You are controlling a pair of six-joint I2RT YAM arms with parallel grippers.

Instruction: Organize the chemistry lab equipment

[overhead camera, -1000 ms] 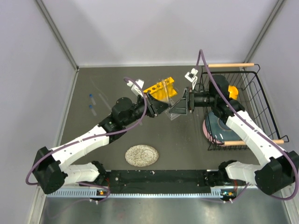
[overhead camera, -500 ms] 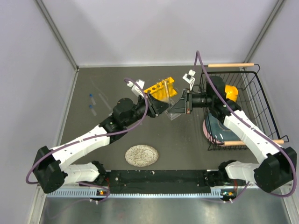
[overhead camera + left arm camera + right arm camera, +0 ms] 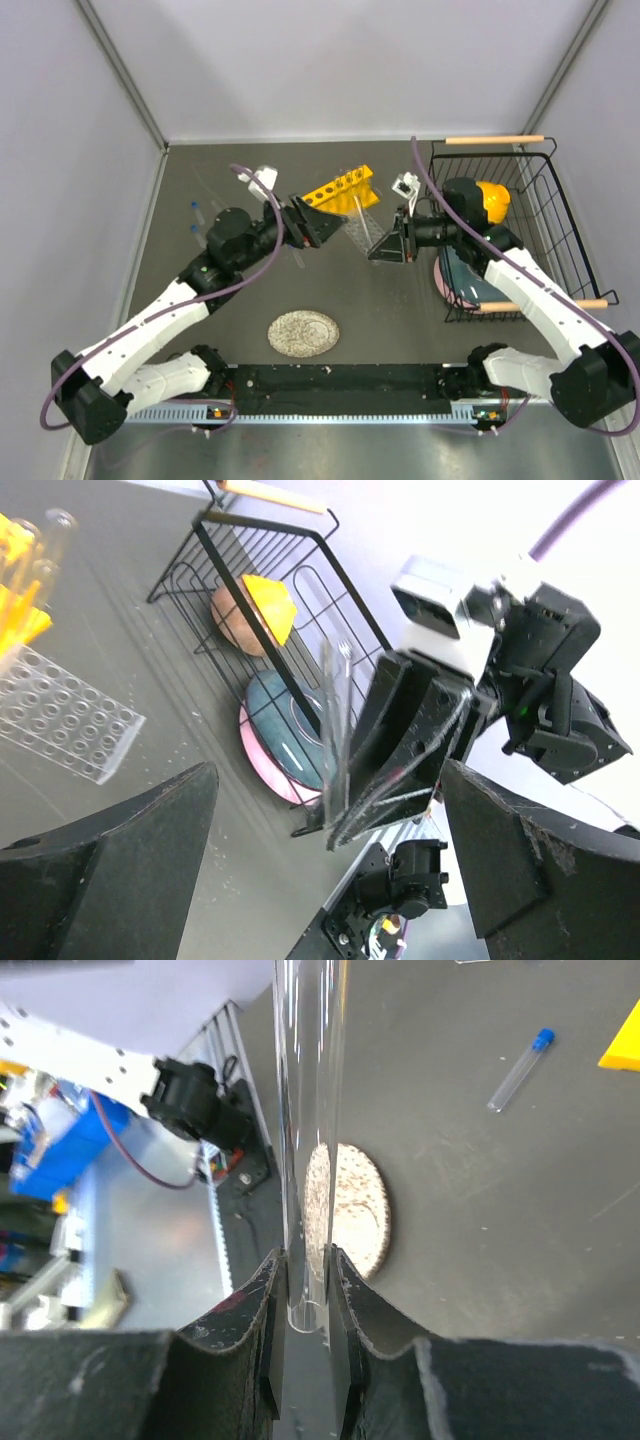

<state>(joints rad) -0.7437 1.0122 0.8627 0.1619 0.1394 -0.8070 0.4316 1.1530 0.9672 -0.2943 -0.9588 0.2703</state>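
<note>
Clear thin glass tube (image 3: 310, 1110) pinched by the right gripper (image 3: 305, 1260), matte black fingers (image 3: 240, 1340) tight on it (overhead, barely a glint); left gripper (image 3: 325, 800) gapes wide, empty.

We see a robot lab, pale walls (image 3: 350, 70) round a grey table (image 3: 400, 310), left arm (image 3: 160, 315) and right arm (image 3: 545, 295) bolted on, yellow test-tube rack (image 3: 342, 187), thin glass tube (image 3: 310, 1110)

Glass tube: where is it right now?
The glass tube is clamped in the fingers of the right gripper, mid-table in the top view, just right of the yellow rack and the clear gridded rack.
</note>
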